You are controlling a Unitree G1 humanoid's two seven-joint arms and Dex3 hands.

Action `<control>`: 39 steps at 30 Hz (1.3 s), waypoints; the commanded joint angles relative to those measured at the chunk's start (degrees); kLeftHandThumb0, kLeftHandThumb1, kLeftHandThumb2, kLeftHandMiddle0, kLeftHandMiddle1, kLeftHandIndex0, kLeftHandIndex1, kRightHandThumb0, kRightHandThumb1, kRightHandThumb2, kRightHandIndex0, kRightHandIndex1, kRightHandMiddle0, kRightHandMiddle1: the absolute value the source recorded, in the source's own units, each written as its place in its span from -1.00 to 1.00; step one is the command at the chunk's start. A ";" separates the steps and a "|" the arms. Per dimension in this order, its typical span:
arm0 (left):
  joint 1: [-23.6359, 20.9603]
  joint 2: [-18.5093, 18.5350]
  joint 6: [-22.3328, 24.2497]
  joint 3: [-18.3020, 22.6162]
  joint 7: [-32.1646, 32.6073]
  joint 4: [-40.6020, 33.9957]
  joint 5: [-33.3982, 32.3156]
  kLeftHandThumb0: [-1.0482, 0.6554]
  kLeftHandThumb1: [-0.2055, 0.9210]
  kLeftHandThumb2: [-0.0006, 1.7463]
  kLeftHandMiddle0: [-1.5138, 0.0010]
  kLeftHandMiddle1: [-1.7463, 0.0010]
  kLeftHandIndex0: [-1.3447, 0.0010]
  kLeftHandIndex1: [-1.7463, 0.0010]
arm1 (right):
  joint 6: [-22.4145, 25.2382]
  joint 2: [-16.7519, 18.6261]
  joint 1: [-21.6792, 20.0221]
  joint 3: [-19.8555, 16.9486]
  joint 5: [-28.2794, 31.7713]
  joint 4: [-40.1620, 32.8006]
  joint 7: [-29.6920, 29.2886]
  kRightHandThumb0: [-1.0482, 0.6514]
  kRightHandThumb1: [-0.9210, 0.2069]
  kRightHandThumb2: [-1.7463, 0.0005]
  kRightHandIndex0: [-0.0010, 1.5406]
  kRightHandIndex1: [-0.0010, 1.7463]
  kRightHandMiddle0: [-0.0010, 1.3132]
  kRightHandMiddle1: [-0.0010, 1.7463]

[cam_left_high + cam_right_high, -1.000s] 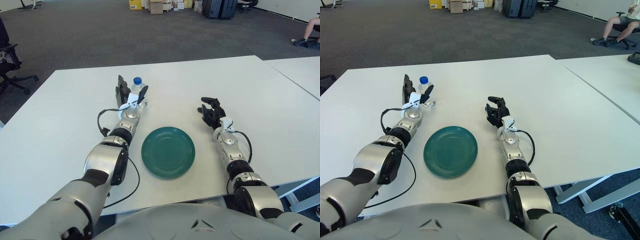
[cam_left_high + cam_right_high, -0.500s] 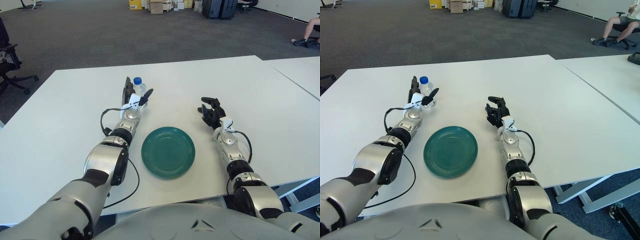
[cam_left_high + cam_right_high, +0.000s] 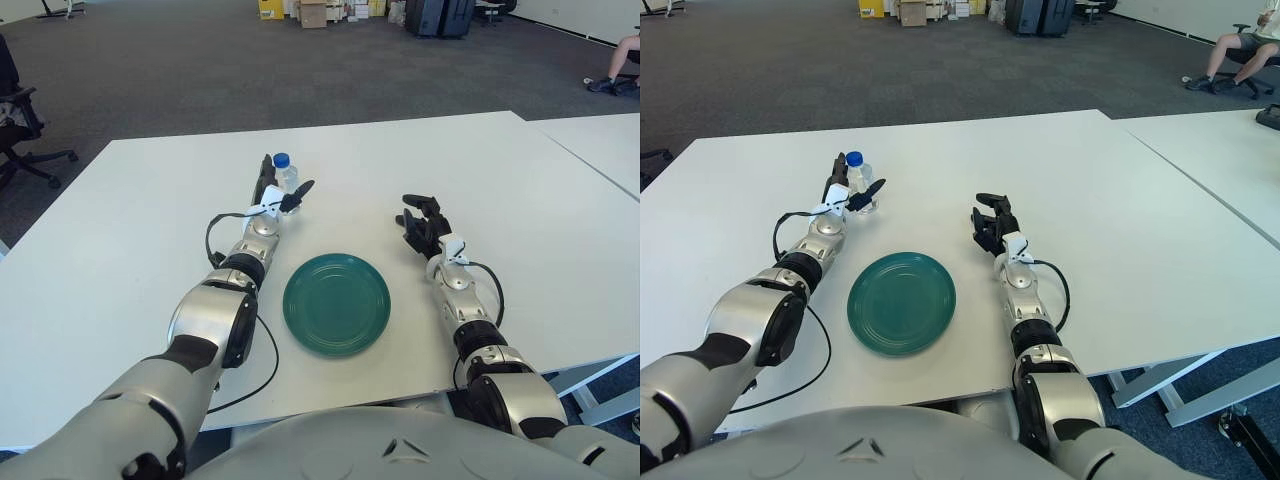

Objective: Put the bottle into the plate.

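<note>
A small clear bottle (image 3: 287, 178) with a blue cap stands upright on the white table (image 3: 140, 250), behind and to the left of the green plate (image 3: 336, 303). My left hand (image 3: 281, 193) is reached out to the bottle's near side. Its fingers (image 3: 264, 176) stand at the bottle's left and its thumb (image 3: 302, 188) points past the right side, still spread. The plate has nothing on it. My right hand (image 3: 421, 224) shows to the right of the plate, fingers relaxed and holding nothing.
A second white table (image 3: 600, 140) adjoins on the right across a narrow gap. A black office chair (image 3: 20, 125) stands on the floor at far left. Boxes and cases (image 3: 320, 12) line the far end, and a seated person's legs (image 3: 620, 65) show at far right.
My left hand has moved forward and to the right, coming around the bottle. The bottle has shifted slightly right. The right hand has not moved.
</note>
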 commanded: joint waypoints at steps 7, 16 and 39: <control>-0.59 -0.40 1.95 -0.36 -1.26 1.34 0.34 -1.00 1.00 -0.88 1.00 1.00 1.00 1.00 | 0.86 -0.25 0.19 0.09 -0.16 -0.99 -0.49 -0.48 -1.00 0.18 -0.53 -0.16 -1.00 0.15; -0.24 -0.28 3.09 -0.21 -0.84 1.80 0.34 -1.00 1.00 -0.83 1.00 1.00 1.00 1.00 | 2.01 -0.85 0.61 -0.01 0.33 -1.67 1.09 -0.51 -1.00 0.15 -0.55 -0.17 -1.00 0.18; 0.12 -0.66 3.36 0.38 1.87 2.51 0.27 -1.00 1.00 -0.82 1.00 1.00 1.00 1.00 | 1.10 -1.05 0.33 -0.81 0.80 -0.50 2.33 -0.53 -1.00 0.17 -0.54 -0.16 -1.00 0.21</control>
